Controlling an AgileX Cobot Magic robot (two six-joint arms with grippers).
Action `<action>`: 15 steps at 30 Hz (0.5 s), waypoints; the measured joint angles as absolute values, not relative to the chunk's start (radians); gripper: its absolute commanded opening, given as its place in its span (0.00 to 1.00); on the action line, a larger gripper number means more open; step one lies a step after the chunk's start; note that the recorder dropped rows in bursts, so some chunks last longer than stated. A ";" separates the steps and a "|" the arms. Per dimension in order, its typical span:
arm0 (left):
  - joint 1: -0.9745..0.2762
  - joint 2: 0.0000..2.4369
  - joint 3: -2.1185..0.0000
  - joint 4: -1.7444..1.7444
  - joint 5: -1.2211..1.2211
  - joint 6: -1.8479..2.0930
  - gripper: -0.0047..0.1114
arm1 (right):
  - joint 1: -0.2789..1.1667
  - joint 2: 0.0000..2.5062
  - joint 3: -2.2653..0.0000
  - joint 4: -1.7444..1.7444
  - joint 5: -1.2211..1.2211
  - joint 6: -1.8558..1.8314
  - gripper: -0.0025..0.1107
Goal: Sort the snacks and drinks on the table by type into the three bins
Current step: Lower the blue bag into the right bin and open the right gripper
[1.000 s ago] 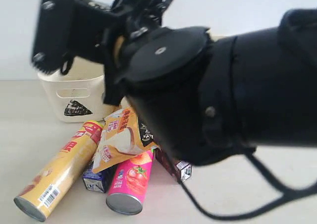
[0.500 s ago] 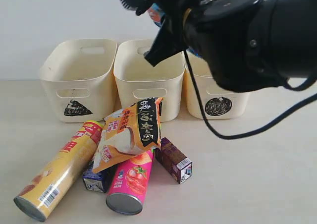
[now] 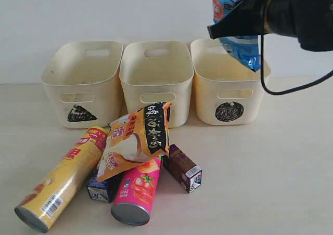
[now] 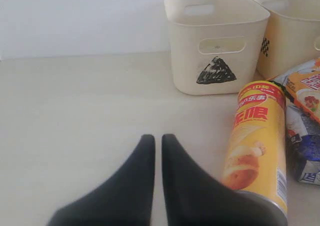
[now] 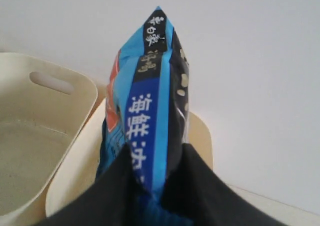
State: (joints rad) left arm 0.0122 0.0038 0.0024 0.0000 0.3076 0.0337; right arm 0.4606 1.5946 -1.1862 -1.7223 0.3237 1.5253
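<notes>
Grip first: our right gripper (image 5: 156, 158) clamps the blue bag (image 5: 150, 86), which hangs above the circle-marked bin (image 3: 207, 104). We see its long axis near upright, slightly tilted, lower end pointing down toward the bin's opening. Our left gripper (image 4: 157, 142) is closed on nothing, well above the table (image 4: 75, 96) near the yellow tube (image 4: 257, 141).

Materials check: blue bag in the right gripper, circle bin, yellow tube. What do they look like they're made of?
Blue bag: looks like thin plastic film, glossy; it creases and catches highlights.
Circle bin: likely moulded plastic, matte cream, with smooth rounded walls.
Yellow tube: probably printed cardboard with a slight sheen; grey, metallic-looking end.
</notes>
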 measured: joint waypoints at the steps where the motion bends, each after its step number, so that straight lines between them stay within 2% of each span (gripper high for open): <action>1: 0.012 0.004 0.002 0.000 0.308 0.034 0.08 | 0.439 1.597 -1.195 -1.722 0.294 1.548 0.02; 6: 0.012 0.004 0.002 0.000 0.308 0.034 0.08 | 0.378 1.653 -1.271 -1.726 0.214 1.636 0.02; 15: 0.012 0.004 0.002 0.000 0.308 0.034 0.08 | 0.372 1.851 -1.437 -1.734 0.212 1.660 0.02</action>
